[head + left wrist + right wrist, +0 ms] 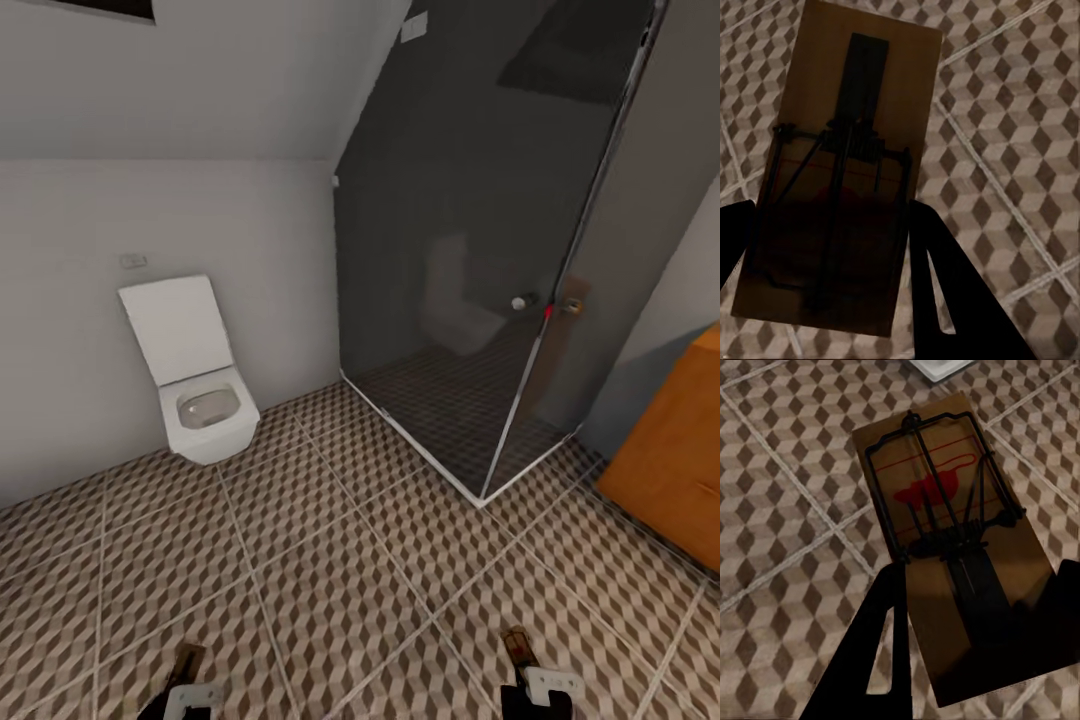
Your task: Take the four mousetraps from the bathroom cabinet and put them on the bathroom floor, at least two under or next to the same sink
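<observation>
Here two mousetraps ride between the fingers, boards pointing straight out from each grip: the left trap point(844, 180) clamped in the left gripper point(832, 247), the right trap point(952, 540) in the right gripper point(979, 607), both above the patterned floor point(330, 560). Ahead stand a toilet point(195, 375) and shower point(480, 270); the cabinet point(675, 460) lies rightward.

The toilet point(195, 385) stands at the left wall, the shower cabin point(480, 250) to its right, and the cabinet point(675, 460) further right, all on the bathroom floor point(330, 590). Each gripper, left point(185, 675) and right point(525, 665), holds, it seems, one mousetrap point(844, 180) above the tiles.
</observation>
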### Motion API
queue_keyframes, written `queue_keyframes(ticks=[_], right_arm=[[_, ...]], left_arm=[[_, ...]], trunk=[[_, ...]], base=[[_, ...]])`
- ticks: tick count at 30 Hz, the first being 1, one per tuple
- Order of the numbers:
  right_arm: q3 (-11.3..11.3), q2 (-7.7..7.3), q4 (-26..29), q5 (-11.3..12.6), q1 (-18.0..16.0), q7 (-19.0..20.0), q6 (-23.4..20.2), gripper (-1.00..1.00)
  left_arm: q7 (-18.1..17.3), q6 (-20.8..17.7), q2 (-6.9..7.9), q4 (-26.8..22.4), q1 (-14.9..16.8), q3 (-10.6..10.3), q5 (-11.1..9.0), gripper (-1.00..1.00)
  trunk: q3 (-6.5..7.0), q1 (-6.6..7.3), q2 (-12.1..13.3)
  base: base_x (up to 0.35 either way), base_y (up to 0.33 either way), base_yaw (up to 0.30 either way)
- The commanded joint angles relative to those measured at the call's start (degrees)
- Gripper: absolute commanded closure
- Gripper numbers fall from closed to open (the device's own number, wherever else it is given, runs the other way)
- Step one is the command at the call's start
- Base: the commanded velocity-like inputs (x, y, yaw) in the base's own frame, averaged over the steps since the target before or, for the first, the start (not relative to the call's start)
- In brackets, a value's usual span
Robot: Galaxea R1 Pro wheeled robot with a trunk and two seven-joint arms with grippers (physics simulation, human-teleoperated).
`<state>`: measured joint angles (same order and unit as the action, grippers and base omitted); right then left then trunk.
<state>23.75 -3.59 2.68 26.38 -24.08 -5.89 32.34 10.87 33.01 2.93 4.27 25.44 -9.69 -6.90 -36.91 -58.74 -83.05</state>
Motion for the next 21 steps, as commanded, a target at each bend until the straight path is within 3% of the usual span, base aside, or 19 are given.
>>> queue_keyframes(ticks=[1,21], right_arm=[[0.51,-0.02,0.04,0.25,-0.01,-0.44,0.09,1.00],[0.52,-0.01,0.04,0.25,-0.01,-0.44,0.09,1.00]], left_arm=[[-0.04,0.30,-0.03,0.21,0.10,-0.51,-0.49,1.00],[-0.04,0.30,-0.03,0.21,0.11,-0.55,-0.49,1.00]], trunk=[[-0.07,0.01,-0.03],[-0.49,0.01,-0.03]], base=[[-0.095,0.222,0.262],[-0.011,0.234,0.262]])
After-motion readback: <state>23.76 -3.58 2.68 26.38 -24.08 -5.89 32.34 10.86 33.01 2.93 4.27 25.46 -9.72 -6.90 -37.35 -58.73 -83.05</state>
